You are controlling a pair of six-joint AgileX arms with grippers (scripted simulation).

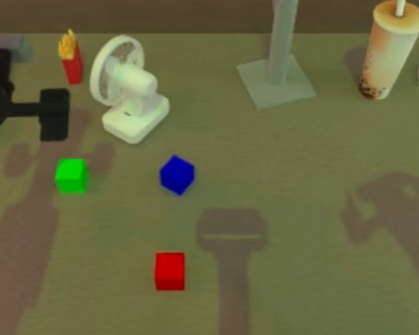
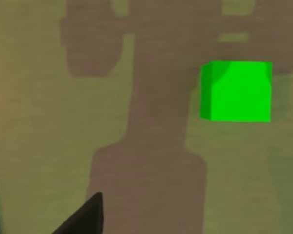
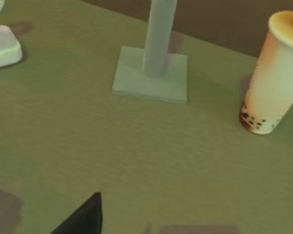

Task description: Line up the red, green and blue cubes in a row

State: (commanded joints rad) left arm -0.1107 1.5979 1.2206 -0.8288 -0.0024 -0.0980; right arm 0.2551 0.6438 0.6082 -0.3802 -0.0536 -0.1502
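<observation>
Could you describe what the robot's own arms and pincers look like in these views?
The left arm is matt black and blocky, ending in a wider dark block at top-view left. Each wrist view shows only a black pointed finger tip; no cables or markings show. The right arm is barely visible.

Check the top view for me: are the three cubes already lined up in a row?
No: the green cube and blue cube sit level with each other, but the red cube lies well nearer the table's front edge.

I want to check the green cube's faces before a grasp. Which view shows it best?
The left wrist view: the green cube sits right of centre in it, top and one side face visible. The top view shows it small, at the table's left. The right wrist view misses it.
</observation>
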